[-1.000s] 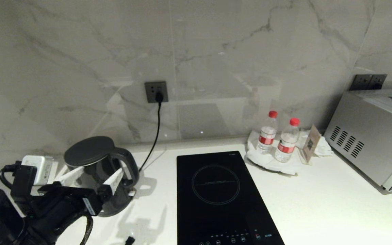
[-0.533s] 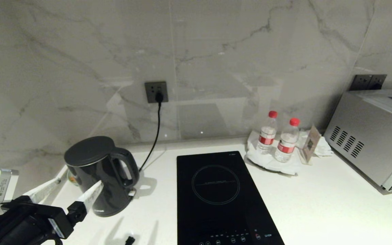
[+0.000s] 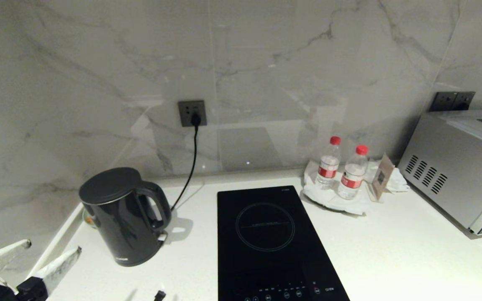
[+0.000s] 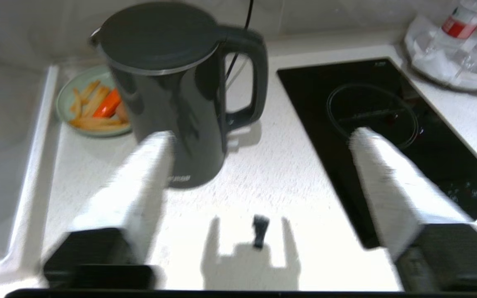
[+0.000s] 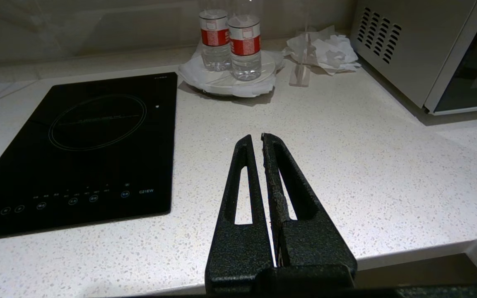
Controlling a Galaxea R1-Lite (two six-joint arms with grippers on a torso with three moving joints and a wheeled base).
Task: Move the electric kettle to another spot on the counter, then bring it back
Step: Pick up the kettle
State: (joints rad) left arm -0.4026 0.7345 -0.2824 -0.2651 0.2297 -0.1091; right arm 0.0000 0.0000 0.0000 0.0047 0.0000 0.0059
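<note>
The electric kettle (image 3: 119,217), a tall black jug with a flat grey lid, stands upright at the far left of the white speckled counter (image 3: 391,251). Its handle points toward the cooktop. My left gripper (image 3: 52,246) is at the bottom left corner of the head view, open and holding nothing. It is well short of the kettle. In the left wrist view the kettle (image 4: 168,95) stands beyond the left gripper (image 4: 259,134), whose white fingers are spread wide over bare counter. My right gripper (image 5: 256,136) is shut on nothing above the counter's front edge.
A black glass cooktop (image 3: 266,238) lies right of the kettle. Two water bottles (image 3: 341,171) and a silver oven (image 3: 458,167) stand at the back right. A cord runs from the wall socket (image 3: 191,113) down behind the kettle. A small dish of snacks (image 4: 93,103) sits behind the kettle. A small black piece (image 4: 259,229) lies near the front.
My left gripper, which was open around the kettle, has drawn back and slightly up to the left, away from it. The kettle has stayed where it was.
</note>
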